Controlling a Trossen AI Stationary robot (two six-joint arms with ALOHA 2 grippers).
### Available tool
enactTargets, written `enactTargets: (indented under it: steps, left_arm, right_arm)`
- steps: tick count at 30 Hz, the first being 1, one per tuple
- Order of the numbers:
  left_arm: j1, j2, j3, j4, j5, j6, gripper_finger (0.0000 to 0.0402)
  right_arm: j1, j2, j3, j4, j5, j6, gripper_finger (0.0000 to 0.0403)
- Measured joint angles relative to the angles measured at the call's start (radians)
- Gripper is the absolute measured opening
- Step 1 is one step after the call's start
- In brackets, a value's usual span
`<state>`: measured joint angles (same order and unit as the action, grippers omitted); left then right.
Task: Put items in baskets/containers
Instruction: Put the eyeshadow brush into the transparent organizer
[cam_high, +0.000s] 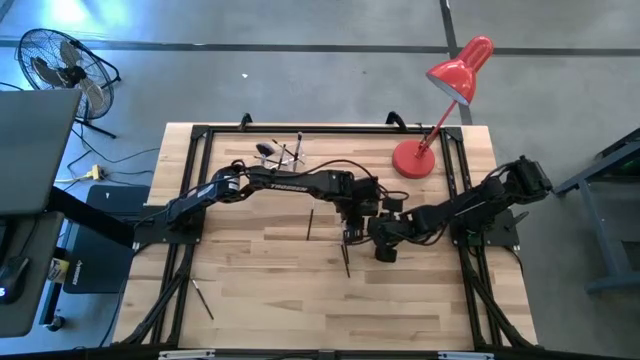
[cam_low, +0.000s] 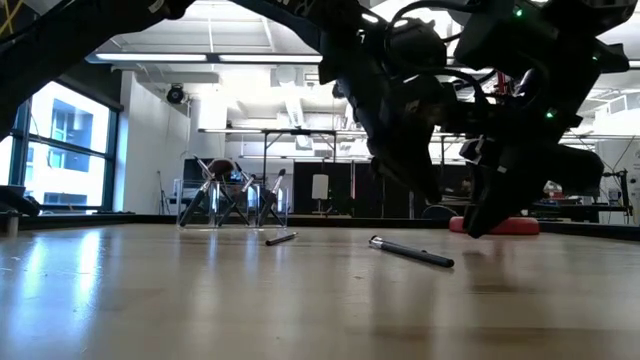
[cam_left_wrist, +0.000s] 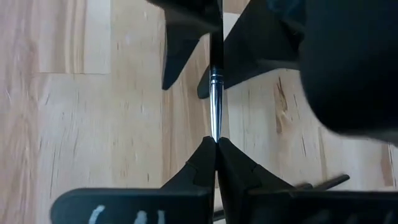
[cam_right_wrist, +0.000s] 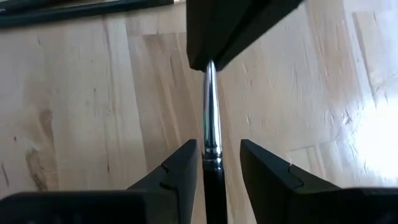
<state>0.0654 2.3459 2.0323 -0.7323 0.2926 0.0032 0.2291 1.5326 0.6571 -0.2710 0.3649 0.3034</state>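
Meeting over the middle of the table, the two grippers share one slim makeup brush, which looks like a hand-over from one arm to the other. The left gripper has its fingers pressed tight together on the brush, whose silver collar and dark handle run straight out from between the fingertips toward the other arm. That narrow pinch near one end leaves the rest of the shaft free for a second grip.

The right gripper faces it with its fingers parted, one on each side of the same brush; a thin gap shows between each finger and the shaft, so it brackets the brush but does not seem to bear on it yet. Judging from this, the right fingers need to close before the left ones can let go, or the brush would drop.

Other brushes lie loose on the wood: a dark one just beside the grippers, a shorter one nearer the clear cup, and one more well apart near the table's front edge. The cup stands toward the back on the left arm's side, already holding several brushes that splay outward. A red lamp sits at the back on the right arm's side, clear of the work.
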Motion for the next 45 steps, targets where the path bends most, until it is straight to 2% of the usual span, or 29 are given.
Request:
enactTargets:
  steps: [4, 14, 22, 27, 37, 45]
  left_arm:
    - [0.0, 0.0, 0.0, -0.004, -0.026, 0.0, 0.0]
    - [0.0, 0.0, 0.0, -0.032, -0.046, 0.016, 0.0]
    - [0.0, 0.0, 0.0, -0.023, -0.053, 0.006, 0.0011]
    - [0.003, 0.0, 0.0, -0.013, -0.077, -0.008, 0.0045]
    - [0.045, -0.002, 0.0, -0.052, -0.022, -0.008, 0.0124]
    - [0.14, -0.078, 0.0, -0.166, -0.041, -0.017, 0.0133]
  right_arm:
    - [-0.001, 0.0, 0.0, 0.0, 0.002, -0.016, 0.0103]
    - [0.0, 0.0, 0.017, -0.003, -0.014, -0.016, 0.0019]
    - [-0.004, 0.0, 0.017, -0.011, -0.03, -0.013, 0.0019]
    - [-0.022, 0.0, 0.017, -0.02, -0.034, -0.008, 0.0019]
    - [-0.039, 0.0, 0.017, -0.016, -0.028, -0.006, 0.0023]
    - [-0.039, 0.0, 0.017, -0.016, -0.024, 0.003, 0.0019]
